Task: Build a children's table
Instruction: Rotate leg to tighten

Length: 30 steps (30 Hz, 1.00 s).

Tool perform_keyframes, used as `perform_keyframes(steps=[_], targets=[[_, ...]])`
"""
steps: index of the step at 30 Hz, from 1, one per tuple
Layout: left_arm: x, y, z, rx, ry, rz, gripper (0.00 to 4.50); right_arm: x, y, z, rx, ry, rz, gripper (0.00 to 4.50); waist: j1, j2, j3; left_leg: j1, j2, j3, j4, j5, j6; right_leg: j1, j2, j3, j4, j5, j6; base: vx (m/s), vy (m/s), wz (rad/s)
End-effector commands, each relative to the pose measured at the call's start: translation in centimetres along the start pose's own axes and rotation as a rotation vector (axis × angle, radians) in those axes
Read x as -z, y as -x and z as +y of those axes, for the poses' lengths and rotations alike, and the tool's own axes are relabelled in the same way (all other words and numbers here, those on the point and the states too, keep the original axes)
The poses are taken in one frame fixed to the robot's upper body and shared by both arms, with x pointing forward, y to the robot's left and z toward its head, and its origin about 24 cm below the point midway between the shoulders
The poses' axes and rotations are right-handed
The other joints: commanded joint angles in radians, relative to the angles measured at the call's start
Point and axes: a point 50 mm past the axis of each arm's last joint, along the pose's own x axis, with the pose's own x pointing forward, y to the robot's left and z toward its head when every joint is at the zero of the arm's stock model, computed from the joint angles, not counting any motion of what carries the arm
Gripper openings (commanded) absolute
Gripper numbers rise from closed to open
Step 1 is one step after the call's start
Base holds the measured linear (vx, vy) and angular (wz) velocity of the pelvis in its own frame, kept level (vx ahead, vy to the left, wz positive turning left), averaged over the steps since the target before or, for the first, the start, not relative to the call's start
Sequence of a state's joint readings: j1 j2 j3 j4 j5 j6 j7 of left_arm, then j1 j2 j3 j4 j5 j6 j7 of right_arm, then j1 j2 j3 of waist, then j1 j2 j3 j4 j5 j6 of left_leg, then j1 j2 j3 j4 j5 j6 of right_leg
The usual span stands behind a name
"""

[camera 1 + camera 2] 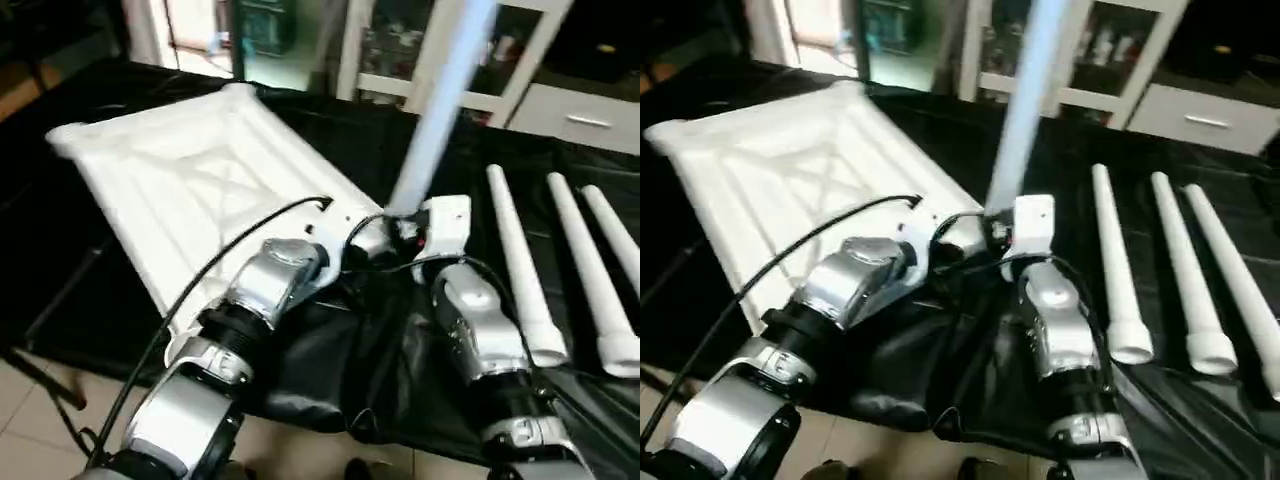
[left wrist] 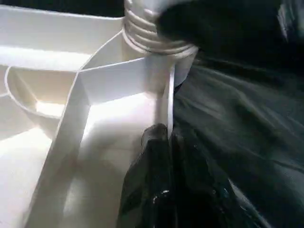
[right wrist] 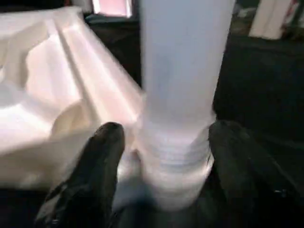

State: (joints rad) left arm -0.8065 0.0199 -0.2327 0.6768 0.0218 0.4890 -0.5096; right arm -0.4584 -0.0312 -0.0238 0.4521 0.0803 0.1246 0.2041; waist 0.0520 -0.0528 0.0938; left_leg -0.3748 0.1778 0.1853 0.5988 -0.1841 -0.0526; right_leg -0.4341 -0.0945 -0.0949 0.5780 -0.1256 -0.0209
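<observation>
- Left eye view: the ribbed white plastic top [image 1: 200, 190] lies underside-up on the black-sheeted surface [image 1: 90, 270], left of its centre; one smooth tapered leg [image 1: 430, 130] stands in its near corner socket; three legs [image 1: 590, 270] lie by the surface's right edge.
- Left wrist view: left hand [image 2: 164, 135] clenched on the thin raised rim [image 2: 168, 102].
- Right wrist view: right hand [image 3: 164, 142] released, its fingers [image 3: 102, 156] flanking the leg's threaded base [image 3: 175, 166].

A black-sheeted work table [image 1: 560, 165] fills the foreground — behind it stand white cabinets [image 1: 520, 60] with glass doors.
</observation>
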Motion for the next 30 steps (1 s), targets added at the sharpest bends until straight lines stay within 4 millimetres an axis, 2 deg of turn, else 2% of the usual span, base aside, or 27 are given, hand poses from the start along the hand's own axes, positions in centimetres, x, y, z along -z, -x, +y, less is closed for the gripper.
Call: perform_keyframes(steps=[1, 2, 3, 4, 5, 6, 7, 8, 11, 12, 13, 14, 15, 17, 19, 21, 22, 26, 30], targets=[[-3.4, 0.3, 0.0, 0.003, -0.069, -0.139, 0.00, -0.4, 0.2, 0.6, -0.043, 0.011, -0.012, 3.38, 0.008, -0.009, -0.091, 0.004, 0.043, -0.020, -0.072, -0.155, 0.078, 0.072, -0.064, 0.049, -0.058, -0.268, -0.164, 0.000, 0.000, 0.00], [-3.5, 0.3, 0.0, 0.008, -0.083, -0.147, 0.00, -0.7, 0.4, 0.4, -0.041, 0.023, -0.024, 3.46, 0.009, -0.008, -0.093, 0.004, 0.041, -0.019, -0.070, -0.133, 0.088, 0.071, -0.062, 0.049, -0.054, -0.236, -0.173, 0.000, 0.000, 0.00], [-3.6, 0.3, 0.0, 0.010, -0.094, -0.154, 0.00, -0.9, 0.8, 0.1, -0.034, 0.047, -0.031, 3.46, 0.013, -0.007, -0.095, 0.004, 0.043, -0.016, -0.065, -0.080, 0.118, 0.071, -0.061, 0.050, -0.044, -0.150, -0.206, 0.000, 0.000, 0.00], [-3.6, 0.3, 0.0, 0.009, -0.096, -0.156, 0.00, -0.9, 0.9, 0.0, -0.030, 0.054, -0.032, 3.52, 0.013, -0.007, -0.095, 0.004, 0.043, -0.016, -0.065, -0.080, 0.118, 0.071, -0.061, 0.050, -0.044, -0.150, -0.206, 0.000, 0.000, 0.00], [-3.8, 0.2, 0.1, 0.005, -0.106, -0.168, 0.00, -1.1, 1.6, -0.6, -0.006, 0.082, -0.040, 3.52, 0.015, -0.006, -0.095, 0.004, 0.044, -0.015, -0.063, -0.056, 0.137, 0.069, -0.059, 0.050, -0.039, -0.113, -0.220, 0.000, 0.000, 0.00], [-4.2, 0.1, 0.1, -0.001, -0.105, -0.192, 0.00, -1.2, 2.3, -1.2, 0.021, 0.103, -0.049, 3.52, 0.021, -0.007, -0.093, 0.006, 0.042, -0.013, -0.062, -0.053, 0.151, 0.068, -0.059, 0.049, -0.043, -0.115, -0.220, 0.000, 0.000, 0.00], [-4.3, 0.0, 0.0, 0.000, -0.097, -0.204, 0.00, -1.2, 2.6, -1.4, 0.030, 0.113, -0.049, 3.52, 0.021, -0.008, -0.092, 0.005, 0.042, -0.013, -0.062, -0.061, 0.153, 0.068, -0.058, 0.049, -0.045, -0.127, -0.217, 0.000, 0.000, 0.00], [-4.6, -0.1, -0.1, 0.009, -0.100, -0.221, 0.00, -1.2, 2.9, -1.6, 0.039, 0.121, -0.045, 3.52, 0.022, -0.009, -0.091, 0.005, 0.042, -0.013, -0.063, -0.073, 0.151, 0.068, -0.058, 0.049, -0.048, -0.147, -0.212, 0.000, 0.000, 0.00], [-5.2, -0.3, -0.2, 0.000, -0.096, -0.266, 0.00, -0.9, 3.5, -2.4, 0.089, 0.134, -0.020, 3.52, 0.025, -0.008, -0.085, 0.008, 0.041, -0.013, -0.068, -0.153, 0.118, 0.065, -0.062, 0.047, -0.067, -0.279, -0.181, 0.000, 0.000, 0.00], [-5.9, -0.5, -0.2, -0.021, -0.090, -0.311, 0.00, -0.7, 3.9, -3.0, 0.121, 0.125, -0.009, 3.52, 0.026, -0.006, -0.084, 0.010, 0.037, -0.012, -0.068, -0.191, 0.098, 0.062, -0.059, 0.045, -0.081, -0.344, -0.150, 0.000, 0.000, 0.00], [-6.0, -0.5, -0.2, -0.016, -0.078, -0.312, 0.00, -0.7, 4.0, -3.2, 0.132, 0.121, -0.007, 3.52, 0.029, -0.006, -0.087, 0.012, 0.040, -0.016, -0.068, -0.193, 0.090, 0.064, -0.061, 0.045, -0.076, -0.345, -0.146, 0.000, 0.000, 0.00], [-6.1, -0.5, -0.1, -0.011, -0.075, -0.315, 0.28, -0.6, 4.1, -3.4, 0.143, 0.116, -0.004, 3.55, 0.032, -0.002, -0.087, 0.012, 0.040, -0.016, -0.070, -0.193, 0.088, 0.064, -0.061, 0.045, -0.077, -0.345, -0.144, 0.000, 0.000, 0.00], [-6.2, -0.5, 0.0, -0.023, -0.069, -0.315, 0.45, -0.5, 4.2, -3.4, 0.150, 0.108, -0.001, 3.56, 0.034, -0.003, -0.085, 0.011, 0.043, -0.018, -0.072, -0.203, 0.082, 0.063, -0.062, 0.044, -0.078, -0.353, -0.142, 0.000, 0.000, 0.00], [-6.3, -0.6, 0.1, -0.022, -0.066, -0.312, 0.59, -0.4, 4.3, -3.4, 0.156, 0.099, 0.003, 3.56, 0.036, -0.002, -0.089, 0.011, 0.042, -0.018, -0.071, -0.203, 0.075, 0.063, -0.063, 0.044, -0.075, -0.335, -0.148, 0.000, 0.000, 0.00], [-6.0, -0.8, 0.0, -0.012, -0.092, -0.291, 0.66, -0.3, 4.5, -3.4, 0.160, 0.098, 0.013, 3.56, 0.036, 0.002, -0.089, 0.010, 0.044, -0.020, -0.072, -0.200, 0.076, 0.064, -0.061, 0.044, -0.071, -0.295, -0.161, 0.000, 0.000, 0.00], [-5.4, -1.1, 0.0, -0.003, -0.109, -0.256, 0.97, -0.2, 4.6, -3.2, 0.162, 0.094, 0.021, 3.56, 0.036, 0.004, -0.090, 0.009, 0.044, -0.020, -0.071, -0.197, 0.076, 0.066, -0.063, 0.045, -0.068, -0.270, -0.169, 0.000, 0.000, 0.00], [-5.4, -1.1, 0.0, -0.003, -0.109, -0.256, 0.99, -0.2, 4.6, -3.2, 0.162, 0.094, 0.021, 3.56, 0.037, 0.009, -0.089, 0.008, 0.042, -0.020, -0.071, -0.195, 0.078, 0.067, -0.063, 0.045, -0.069, -0.270, -0.169, 0.000, 0.000, 0.00], [-4.7, -1.3, 0.0, -0.009, -0.100, -0.237, 1.23, -0.1, 4.7, -3.2, 0.170, 0.085, 0.029, 3.56, 0.038, 0.006, -0.093, 0.008, 0.040, -0.019, -0.069, -0.182, 0.086, 0.069, -0.062, 0.046, -0.068, -0.261, -0.168, 0.000, 0.000, 0.00], [-4.6, -1.0, 0.3, -0.003, -0.086, -0.249, 1.61, 0.0, 4.9, -3.1, 0.165, 0.082, 0.033, 3.56, 0.038, 0.005, -0.090, 0.008, 0.043, -0.020, -0.071, -0.198, 0.087, 0.068, -0.064, 0.044, -0.070, -0.276, -0.175, 0.000, 0.000, 0.00]])
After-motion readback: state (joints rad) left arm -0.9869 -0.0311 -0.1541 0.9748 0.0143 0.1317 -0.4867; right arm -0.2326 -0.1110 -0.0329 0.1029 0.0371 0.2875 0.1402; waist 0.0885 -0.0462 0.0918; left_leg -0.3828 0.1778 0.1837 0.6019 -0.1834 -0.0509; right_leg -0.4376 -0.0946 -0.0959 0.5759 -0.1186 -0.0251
